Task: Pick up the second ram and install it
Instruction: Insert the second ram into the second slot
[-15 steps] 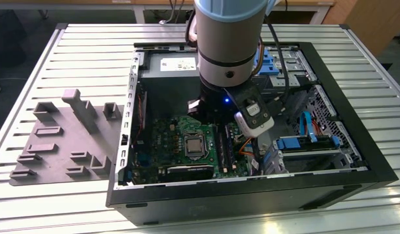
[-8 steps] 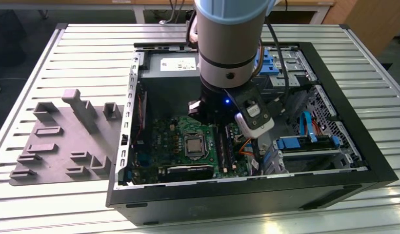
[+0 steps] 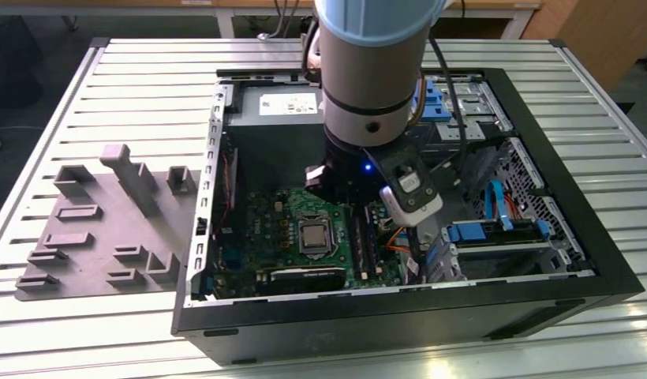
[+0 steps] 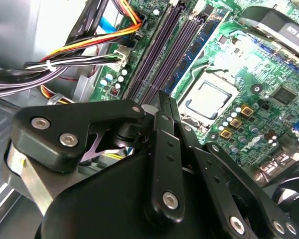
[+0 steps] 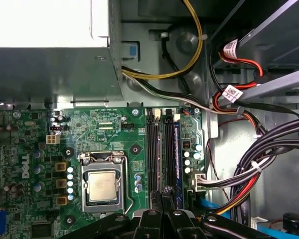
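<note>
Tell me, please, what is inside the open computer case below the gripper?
A green board with a processor socket, long black slots and bundles of cables. The gripper hangs over one end of the slots; what lies beneath it there is hidden.

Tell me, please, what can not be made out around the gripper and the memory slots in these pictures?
Whether the gripper holds anything: in both wrist views its own black links cover the space under it.
The near ends of the memory slots: hidden behind the gripper in the first wrist view.
Part of the slots in the exterior view: the arm stands in front.
</note>
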Robot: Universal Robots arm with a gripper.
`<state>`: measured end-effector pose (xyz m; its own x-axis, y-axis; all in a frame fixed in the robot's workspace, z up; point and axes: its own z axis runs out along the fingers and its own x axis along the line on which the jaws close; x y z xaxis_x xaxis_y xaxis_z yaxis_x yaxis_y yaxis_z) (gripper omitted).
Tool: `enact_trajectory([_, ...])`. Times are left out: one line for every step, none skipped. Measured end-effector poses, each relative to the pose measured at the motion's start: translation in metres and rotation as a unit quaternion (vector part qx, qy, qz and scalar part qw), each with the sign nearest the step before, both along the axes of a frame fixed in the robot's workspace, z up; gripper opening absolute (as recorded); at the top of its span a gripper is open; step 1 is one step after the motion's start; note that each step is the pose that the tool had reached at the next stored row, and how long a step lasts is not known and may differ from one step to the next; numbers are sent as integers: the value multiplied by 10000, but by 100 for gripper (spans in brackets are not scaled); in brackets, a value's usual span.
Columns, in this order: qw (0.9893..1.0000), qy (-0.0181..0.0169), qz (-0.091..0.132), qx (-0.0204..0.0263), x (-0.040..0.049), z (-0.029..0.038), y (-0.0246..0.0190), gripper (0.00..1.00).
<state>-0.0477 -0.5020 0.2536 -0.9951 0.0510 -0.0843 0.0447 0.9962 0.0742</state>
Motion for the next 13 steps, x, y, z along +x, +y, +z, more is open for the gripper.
enact_trajectory([10000,3,0,0,1,-5,0,11])
enact_trajectory([10000,6,0,0,2,-11,0,11])
enact_trajectory([10000,10,0,0,4,-18,1,11])
enact_trajectory([10000,14,0,0,5,-24,1,11])
enact_trajectory([10000,18,0,0,5,-30,1,11])
enact_trajectory([10000,22,0,0,6,-37,2,11])
enact_trajectory([10000,26,0,0,7,-43,2,11])
enact_trajectory([10000,31,0,0,9,-50,2,11])
enact_trajectory([10000,36,0,0,12,-56,3,11])
enact_trajectory([10000,42,0,0,14,-63,4,11])
enact_trajectory([10000,48,0,0,16,-69,5,11])
enact_trajectory([10000,54,0,0,19,-75,6,11])
enact_trajectory([10000,61,0,0,21,-81,8,11])
